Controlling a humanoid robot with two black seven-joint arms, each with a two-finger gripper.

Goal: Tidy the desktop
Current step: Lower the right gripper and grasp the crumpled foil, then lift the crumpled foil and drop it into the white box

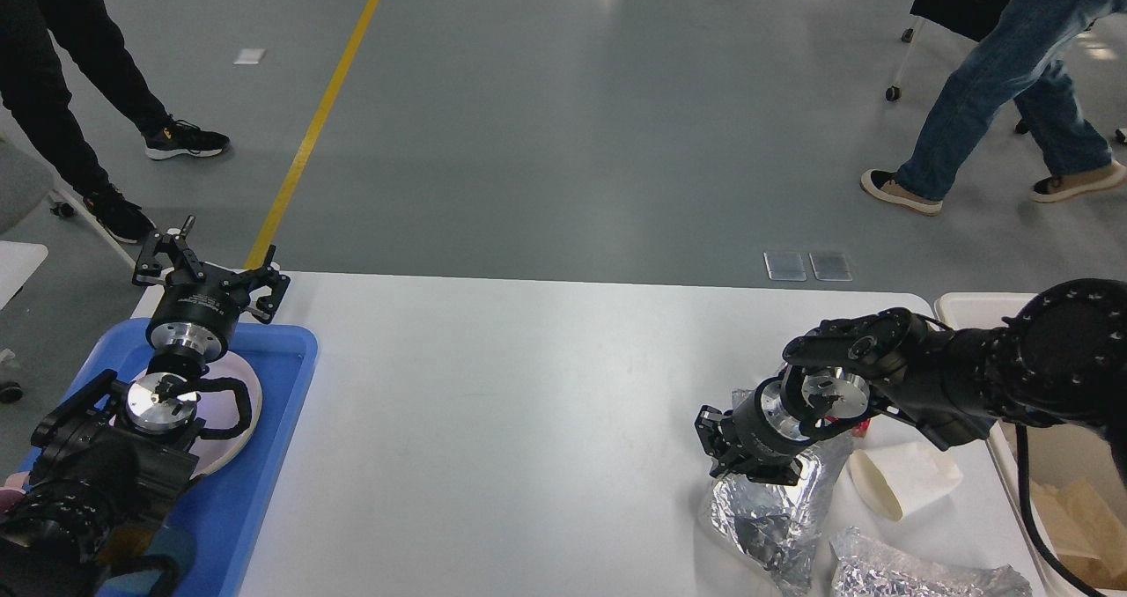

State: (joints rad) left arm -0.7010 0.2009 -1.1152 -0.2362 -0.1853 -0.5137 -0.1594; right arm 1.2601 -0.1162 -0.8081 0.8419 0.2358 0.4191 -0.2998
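Observation:
The white desktop (528, 386) fills the lower half of the head view. At its front right, my right gripper (750, 458) points down and left and is shut on the rim of a crumpled foil container (779, 513). The container is tipped up on its side under the gripper. My left gripper (209, 267) stands open with nothing in it. It is above the far end of the blue tray (273, 456) at the desktop's left edge.
A white paper cup (907, 482) lies on its side right of the foil container, and a second crumpled foil piece (916, 572) lies at the front edge. A cream bin (964, 302) stands at the right. A pale plate (254, 399) sits in the tray. People stand on the floor beyond.

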